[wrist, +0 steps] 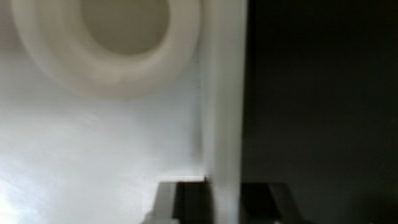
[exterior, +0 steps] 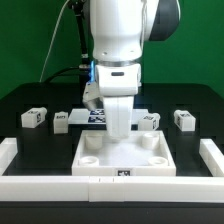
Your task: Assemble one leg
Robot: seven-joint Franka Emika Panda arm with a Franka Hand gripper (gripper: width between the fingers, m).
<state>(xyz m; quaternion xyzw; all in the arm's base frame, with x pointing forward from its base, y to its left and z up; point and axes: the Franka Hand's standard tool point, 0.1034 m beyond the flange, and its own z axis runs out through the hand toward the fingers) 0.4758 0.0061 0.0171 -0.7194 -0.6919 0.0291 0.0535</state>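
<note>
Wrist view: the tool [wrist: 224, 205] is right down at the big white panel [wrist: 89, 130], with one round corner hole [wrist: 107, 30] close up. A pale vertical strip, probably the panel's raised rim, runs between the dark fingers [wrist: 178, 205]. They pinch it.

Exterior view, front to back: front rail [exterior: 100, 185], then the panel [exterior: 90, 158] flat on the black desk [exterior: 45, 145], with the tool [exterior: 120, 126] low over its far edge, tips hidden. Behind is a row of legs, none held. On this view's left are the outer-left leg [exterior: 33, 117] and inner-left leg [exterior: 61, 120]. On its right are the inner-right leg [exterior: 150, 120], nearest the tool, and the outer-right leg [exterior: 184, 119]. The marker board [exterior: 97, 116] lies between the inner two.

Legs look light, stiff and smooth, likely a bit slippery but not fragile. Best grip is on two flat opposite sides at mid-height, off the tag.
</note>
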